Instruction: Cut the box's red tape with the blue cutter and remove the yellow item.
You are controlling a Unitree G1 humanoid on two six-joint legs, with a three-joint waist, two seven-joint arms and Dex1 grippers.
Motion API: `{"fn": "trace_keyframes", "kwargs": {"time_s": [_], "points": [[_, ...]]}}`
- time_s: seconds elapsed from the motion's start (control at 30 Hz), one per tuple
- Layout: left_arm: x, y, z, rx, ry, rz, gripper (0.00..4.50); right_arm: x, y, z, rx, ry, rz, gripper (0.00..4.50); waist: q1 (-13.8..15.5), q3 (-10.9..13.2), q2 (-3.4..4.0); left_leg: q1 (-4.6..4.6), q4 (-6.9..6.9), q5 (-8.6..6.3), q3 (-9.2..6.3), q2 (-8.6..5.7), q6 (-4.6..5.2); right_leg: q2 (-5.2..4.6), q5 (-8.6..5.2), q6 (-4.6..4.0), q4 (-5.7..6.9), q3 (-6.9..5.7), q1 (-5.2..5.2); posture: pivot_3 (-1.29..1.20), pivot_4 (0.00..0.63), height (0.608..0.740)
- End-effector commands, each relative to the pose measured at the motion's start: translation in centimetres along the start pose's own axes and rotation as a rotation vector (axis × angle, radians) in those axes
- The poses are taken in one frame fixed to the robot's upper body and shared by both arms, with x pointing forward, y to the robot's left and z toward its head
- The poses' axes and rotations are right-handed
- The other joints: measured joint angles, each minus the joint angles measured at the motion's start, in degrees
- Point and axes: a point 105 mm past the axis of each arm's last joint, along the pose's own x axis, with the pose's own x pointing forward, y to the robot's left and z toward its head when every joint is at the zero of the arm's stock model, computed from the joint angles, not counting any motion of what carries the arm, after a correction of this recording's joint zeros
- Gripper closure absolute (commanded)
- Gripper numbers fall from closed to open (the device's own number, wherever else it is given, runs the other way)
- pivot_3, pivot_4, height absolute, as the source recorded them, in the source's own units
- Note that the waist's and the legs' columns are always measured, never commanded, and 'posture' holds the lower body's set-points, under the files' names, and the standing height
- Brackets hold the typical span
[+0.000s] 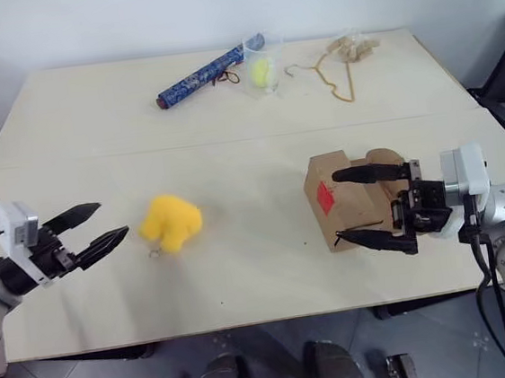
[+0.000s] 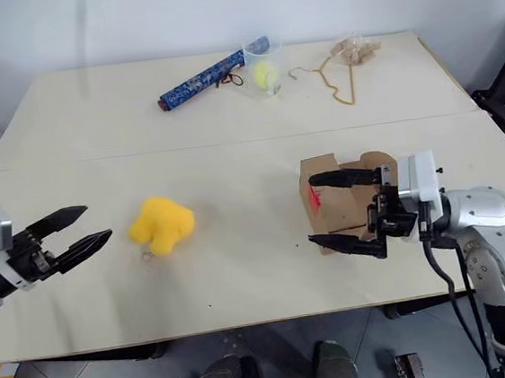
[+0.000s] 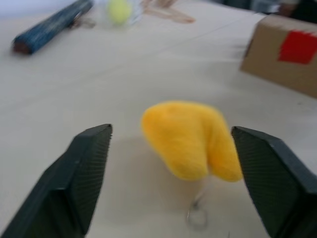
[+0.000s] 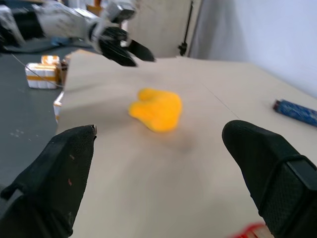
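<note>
Lighting is even, bright and diffuse across the desk point(image 1: 243, 271); no glare. Shadows are soft and short, lying close under the yellow item point(image 1: 171, 222) and the box point(image 1: 344, 199). Head views are sharp. Left wrist view is soft throughout, with the far objects out of focus. Right wrist view shows blur on the left hand point(image 4: 130, 51) and background.
</note>
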Motion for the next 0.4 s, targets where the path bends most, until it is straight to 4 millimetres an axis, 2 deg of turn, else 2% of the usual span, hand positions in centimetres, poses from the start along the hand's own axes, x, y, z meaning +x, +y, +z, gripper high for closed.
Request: {"fn": "trace_keyframes", "kwargs": {"time_s": [0.03, 0.1, 0.27, 0.4], "points": [[-3.1, 0.7, 0.7, 0.117, 0.087, 0.070, 0.01, -1.4, -0.3, 1.0, -0.062, 0.021, -0.015, 0.00, -0.01, 0.00, 0.00, 0.00, 0.00, -0.01, 0.00, 0.01, -0.01, 0.00, 0.00, -0.01, 0.00, -0.01, -0.01, 0.00, 0.150, 0.740], [-5.1, 1.5, -0.6, 0.118, 0.186, 0.127, 0.01, -2.0, -0.2, 0.9, -0.051, 0.029, -0.027, 0.00, 0.01, 0.01, 0.00, 0.00, -0.02, -0.04, 0.00, 0.03, -0.06, 0.00, -0.02, -0.05, -0.01, -0.01, -0.04, 0.00, 0.150, 0.740], [-7.9, 3.1, -3.3, 0.192, 0.319, 0.259, 0.01, -2.1, 0.8, -0.2, -0.056, 0.021, -0.063, 0.00, 0.32, 0.00, 0.02, 0.25, -0.24, -0.10, 0.12, 0.08, -0.12, -0.04, -0.07, -0.13, -0.17, 0.00, 0.00, 0.00, 0.150, 0.740], [-6.9, 1.8, -3.7, 0.206, 0.264, 0.237, 0.01, -2.0, 0.6, 0.0, -0.076, -0.002, -0.137, 0.00, 0.14, 0.01, 0.02, 0.42, -0.45, -0.14, 0.34, 0.21, -0.14, -0.19, -0.08, -0.15, -0.18, 0.07, -0.03, 0.00, 0.150, 0.740]]}}
